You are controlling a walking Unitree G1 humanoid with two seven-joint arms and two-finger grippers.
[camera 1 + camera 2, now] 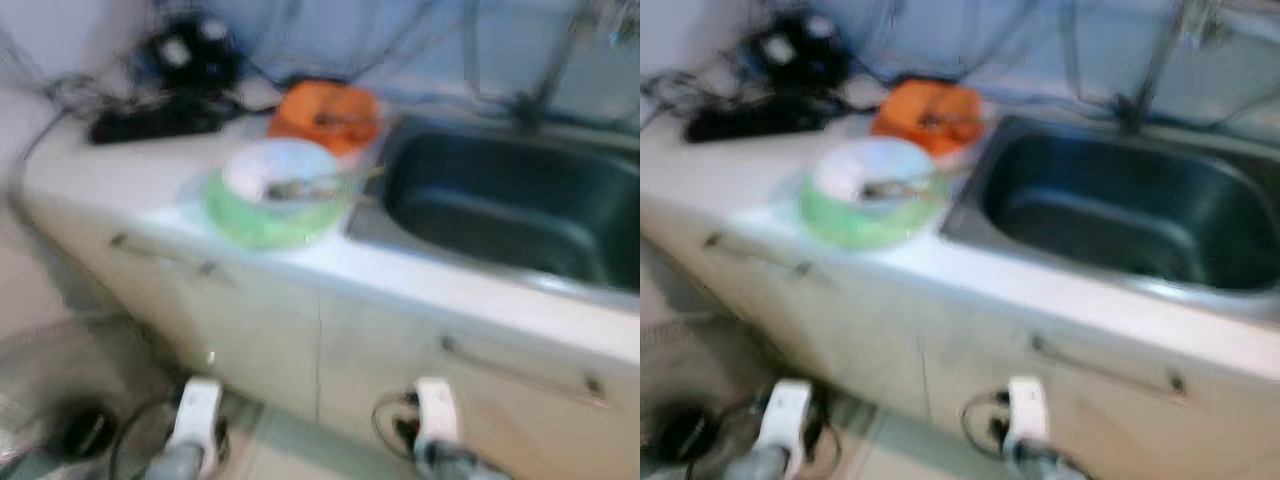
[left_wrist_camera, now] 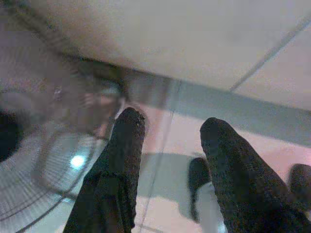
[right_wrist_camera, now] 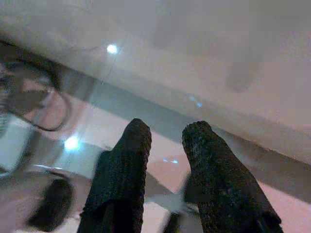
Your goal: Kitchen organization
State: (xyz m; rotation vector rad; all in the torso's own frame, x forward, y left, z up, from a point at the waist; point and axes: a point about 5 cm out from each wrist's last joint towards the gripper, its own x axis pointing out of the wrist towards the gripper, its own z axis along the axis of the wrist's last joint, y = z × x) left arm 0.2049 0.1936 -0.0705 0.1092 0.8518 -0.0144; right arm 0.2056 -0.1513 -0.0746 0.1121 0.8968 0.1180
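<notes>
A: What step are we on?

B: We think we are only getting near. The picture is blurry, so we are likely walking. Our left gripper and right gripper both hang low by the cupboard doors, far below the sink. Nothing is in them.

A: Are the fingers open?

B: Yes, on both. Each pair of black fingers has a gap with only floor showing through (the left gap is a bit wider).

A: What do we tidy?

B: We guess the bowl and plate. A white bowl sits on a green plate on the counter, just beside the sink on its left. Something long and thin lies across the white bowl. It may be a spoon or sticks; we cannot tell.

A: Anything else?

B: An orange thing sits behind the bowl and plate, near the sink's back left corner. It looks like a dish with bits in it. Black things and cords lie farther left of the sink, at the back.

A: What comes next?

B: We think we must step close, stand still, and lift one arm up over the counter edge. The bowl and plate are stacked, so we should grab the rim with care. The long thing could slip out if the bowl tips.
</notes>
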